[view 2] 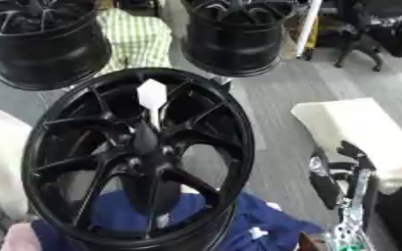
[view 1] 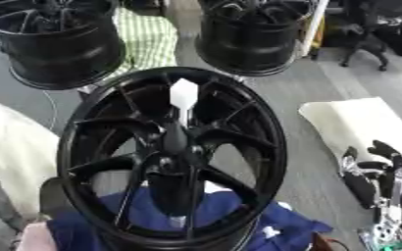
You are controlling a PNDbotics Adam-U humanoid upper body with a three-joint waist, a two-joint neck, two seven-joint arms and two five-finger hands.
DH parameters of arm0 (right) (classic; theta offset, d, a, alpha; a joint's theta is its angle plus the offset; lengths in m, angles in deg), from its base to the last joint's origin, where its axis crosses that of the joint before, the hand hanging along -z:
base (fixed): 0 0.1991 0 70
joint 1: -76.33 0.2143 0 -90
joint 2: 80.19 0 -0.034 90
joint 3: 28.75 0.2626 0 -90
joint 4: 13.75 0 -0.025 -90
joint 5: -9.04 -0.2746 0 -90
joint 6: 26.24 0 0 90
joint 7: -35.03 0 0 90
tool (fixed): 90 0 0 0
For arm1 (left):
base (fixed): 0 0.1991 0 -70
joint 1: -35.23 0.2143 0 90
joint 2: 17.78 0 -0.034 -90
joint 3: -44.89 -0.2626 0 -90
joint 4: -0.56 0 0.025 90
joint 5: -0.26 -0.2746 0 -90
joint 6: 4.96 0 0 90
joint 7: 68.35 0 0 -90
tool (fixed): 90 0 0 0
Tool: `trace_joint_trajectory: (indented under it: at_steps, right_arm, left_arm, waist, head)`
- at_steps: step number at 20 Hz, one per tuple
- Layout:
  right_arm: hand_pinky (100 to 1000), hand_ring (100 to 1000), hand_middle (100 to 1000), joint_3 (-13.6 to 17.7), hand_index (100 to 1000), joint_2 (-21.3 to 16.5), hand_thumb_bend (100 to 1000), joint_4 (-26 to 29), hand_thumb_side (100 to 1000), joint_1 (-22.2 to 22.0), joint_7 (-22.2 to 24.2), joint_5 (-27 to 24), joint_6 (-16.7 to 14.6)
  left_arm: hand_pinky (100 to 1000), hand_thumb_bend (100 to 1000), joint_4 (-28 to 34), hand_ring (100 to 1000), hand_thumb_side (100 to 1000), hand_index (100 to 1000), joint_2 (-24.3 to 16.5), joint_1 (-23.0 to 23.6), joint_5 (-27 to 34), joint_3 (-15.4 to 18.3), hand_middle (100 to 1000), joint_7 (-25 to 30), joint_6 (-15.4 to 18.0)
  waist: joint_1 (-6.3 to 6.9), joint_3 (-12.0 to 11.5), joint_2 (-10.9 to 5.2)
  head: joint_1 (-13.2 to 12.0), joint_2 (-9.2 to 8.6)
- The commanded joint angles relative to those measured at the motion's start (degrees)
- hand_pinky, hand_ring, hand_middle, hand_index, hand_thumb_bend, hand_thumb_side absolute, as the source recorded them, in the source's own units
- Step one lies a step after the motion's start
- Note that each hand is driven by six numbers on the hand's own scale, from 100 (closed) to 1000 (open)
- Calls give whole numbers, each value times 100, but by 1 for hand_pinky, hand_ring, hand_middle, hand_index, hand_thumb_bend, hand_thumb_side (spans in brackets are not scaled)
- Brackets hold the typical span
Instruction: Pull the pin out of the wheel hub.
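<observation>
Nearest me, my right hand rests lower right, fingers relaxed and empty, beside blue cloth. The glossy black spoked wheel hub stands centre, with the flat-headed white pin upright in its middle. Beyond, two more black rims.

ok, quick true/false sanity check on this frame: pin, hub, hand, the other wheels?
1. The white pin stands in the hub of the near black wheel. True.
2. The right hand grips the pin. False: it is off to the wheel's right, open, touching nothing.
3. Two more black wheels sit beyond the near one. True.
4. The cloth under the near wheel is red. False: the cloth is blue.
</observation>
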State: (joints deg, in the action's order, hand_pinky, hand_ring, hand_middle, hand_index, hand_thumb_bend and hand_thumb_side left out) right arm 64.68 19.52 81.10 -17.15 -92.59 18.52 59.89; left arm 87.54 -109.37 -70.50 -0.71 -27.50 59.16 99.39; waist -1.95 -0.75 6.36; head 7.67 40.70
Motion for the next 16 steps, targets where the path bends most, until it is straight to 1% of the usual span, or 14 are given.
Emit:
trace_joint_trajectory:
  at_steps: [1, 4, 6, 8, 11, 16]
  right_arm:
    - [393, 527, 656, -21, 766, -14, 263, 132, 198, 63, 31, -55, -13]
    - [393, 527, 656, -56, 765, -1, 263, 136, 198, 114, 67, -69, -24]
    - [393, 527, 656, -57, 765, 10, 262, 135, 197, 126, 70, -76, -29]
    - [393, 527, 656, -49, 765, 23, 262, 128, 197, 120, 58, -81, -30]
    - [393, 527, 656, -55, 765, 21, 261, 120, 197, 118, 62, -81, -35]
    - [392, 527, 655, -62, 763, 33, 262, 111, 196, 122, 66, -84, -44]
  left_arm:
    - [593, 100, 693, 578, 712, 822, 512, 12, 0, 156, 619, -435, -737]
    - [582, 100, 1000, 567, 689, 801, 922, 151, -147, 142, 600, -819, -1384]
    - [581, 100, 1101, 566, 686, 798, 1099, 261, -253, 146, 596, -1116, -1700]
    - [577, 100, 1171, 561, 686, 797, 1232, 342, -319, 148, 589, -1406, -1927]
    - [575, 100, 1221, 559, 683, 795, 1330, 422, -415, 118, 586, -1673, -2075]
    - [568, 100, 1113, 550, 661, 786, 1393, 545, -605, 62, 573, -1758, -2117]
  waist:
    - [-5, 34, -9]
    - [-28, 99, 30]
    - [-31, 134, 45]
    - [-31, 136, 53]
    - [-22, 128, 51]
    - [-25, 142, 48]
  head:
    - [-85, -69]
    - [-150, -94]
    - [-167, -115]
    - [-175, -123]
    - [-204, -127]
    - [-179, -171]
